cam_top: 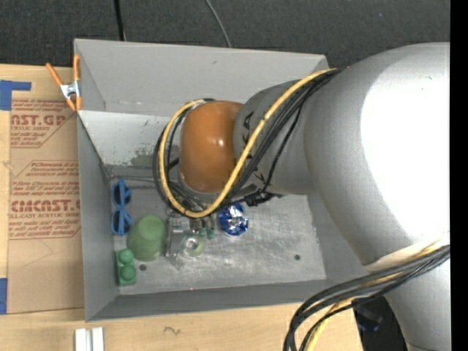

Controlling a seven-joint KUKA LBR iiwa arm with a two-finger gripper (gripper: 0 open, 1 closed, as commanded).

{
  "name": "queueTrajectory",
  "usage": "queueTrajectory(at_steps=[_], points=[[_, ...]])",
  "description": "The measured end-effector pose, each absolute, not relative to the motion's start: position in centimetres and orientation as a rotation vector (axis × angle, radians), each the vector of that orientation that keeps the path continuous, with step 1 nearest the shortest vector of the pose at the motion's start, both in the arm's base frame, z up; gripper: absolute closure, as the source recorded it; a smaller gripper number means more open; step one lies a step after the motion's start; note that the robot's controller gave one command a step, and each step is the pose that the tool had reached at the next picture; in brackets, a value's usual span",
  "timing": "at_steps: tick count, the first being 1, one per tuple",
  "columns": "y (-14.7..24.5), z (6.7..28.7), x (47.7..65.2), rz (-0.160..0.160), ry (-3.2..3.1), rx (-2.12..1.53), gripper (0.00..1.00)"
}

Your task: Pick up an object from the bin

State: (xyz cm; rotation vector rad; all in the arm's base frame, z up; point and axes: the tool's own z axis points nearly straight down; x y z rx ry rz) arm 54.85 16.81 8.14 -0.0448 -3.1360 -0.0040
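The gripper [184,238] hangs low over a small pale, glassy round thing [193,247] on the bin's [219,278] floor, lower left; its spread I cannot tell; green dome [148,238] just left, blue-white ball [234,221] just right; bare floor further right.

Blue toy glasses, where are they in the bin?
In the camera view, the blue plastic toy glasses lie at the left of the grey metal bin, close by its left wall, just up and left of the round green dome.
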Motion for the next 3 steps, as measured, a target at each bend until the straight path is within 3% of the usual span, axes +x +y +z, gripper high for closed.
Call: queueTrajectory(at_steps=[1, 2, 3], points=[[17.7, 26.5, 52.8, -0.004, -3.144, 0.213, 1.0], [17.7, 26.0, 52.7, -0.001, -3.135, 0.21, 0.0], [18.0, 12.5, 50.8, 0.002, -3.133, 0.107, 0.0]])
